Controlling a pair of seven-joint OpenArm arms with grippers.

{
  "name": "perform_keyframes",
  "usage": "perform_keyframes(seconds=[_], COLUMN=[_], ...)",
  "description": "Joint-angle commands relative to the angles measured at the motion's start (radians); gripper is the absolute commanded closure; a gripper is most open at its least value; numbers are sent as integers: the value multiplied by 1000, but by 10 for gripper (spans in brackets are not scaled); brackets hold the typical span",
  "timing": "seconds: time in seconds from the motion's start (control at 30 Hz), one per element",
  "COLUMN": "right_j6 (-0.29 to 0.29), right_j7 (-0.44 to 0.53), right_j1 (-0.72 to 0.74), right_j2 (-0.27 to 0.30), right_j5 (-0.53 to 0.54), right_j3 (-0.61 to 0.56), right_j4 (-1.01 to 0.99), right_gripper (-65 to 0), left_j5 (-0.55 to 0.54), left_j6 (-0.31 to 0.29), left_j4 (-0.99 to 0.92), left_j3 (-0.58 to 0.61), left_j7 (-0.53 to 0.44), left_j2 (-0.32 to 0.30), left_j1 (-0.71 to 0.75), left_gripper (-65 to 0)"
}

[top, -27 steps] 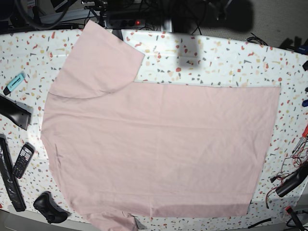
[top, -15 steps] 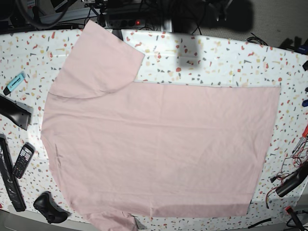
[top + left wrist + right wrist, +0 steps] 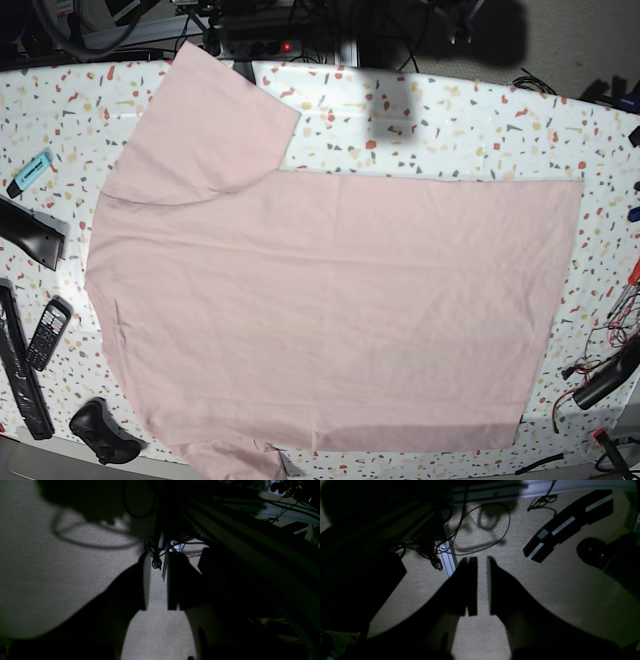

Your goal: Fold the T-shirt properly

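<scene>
The pale pink T-shirt (image 3: 330,310) lies spread flat, plain side up, on the speckled table (image 3: 450,120) in the base view. Its collar end points left and its hem right; one sleeve (image 3: 205,120) reaches to the back left, and the other runs off the front edge. Only the tips of my grippers show at the top edge of the base view. The left wrist view shows my left gripper (image 3: 160,557) as a dark shape over grey carpet, jaws almost together and empty. The right wrist view shows my right gripper (image 3: 482,560) the same way, off the table.
On the table's left are a cyan marker (image 3: 30,172), a black wedge (image 3: 30,232), a phone (image 3: 47,333), a black strip (image 3: 20,370) and a black lump (image 3: 100,430). Cables and tools (image 3: 610,370) lie at the right edge. Cables and gear (image 3: 290,30) crowd the back.
</scene>
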Motion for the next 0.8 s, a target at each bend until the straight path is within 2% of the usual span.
perform_keyframes(seconds=[0.0,0.2,0.33,0.53,0.77], right_j6=[6,8,10,10,10], right_j7=[1,-5,-54,-136,-170], right_j1=[-21,-165,-271,-436,-641], right_j2=[6,16,43,130,253], right_j5=[-3,-3,6,59,69], right_j3=[2,2,2,2,2], right_j4=[26,249,426,685,963], right_gripper=[-72,-72,-72,-72,-72], left_j5=[1,10,10,-14,-42], left_j6=[-3,-15,-26,-27,-41], left_j4=[21,205,383,608,830], left_j3=[0,0,0,0,0], left_j7=[-3,18,56,71,159], left_j2=[-1,-9,-9,-30,-140], left_j1=[18,132,234,377,500], left_gripper=[-112,-112,-112,-112,-112])
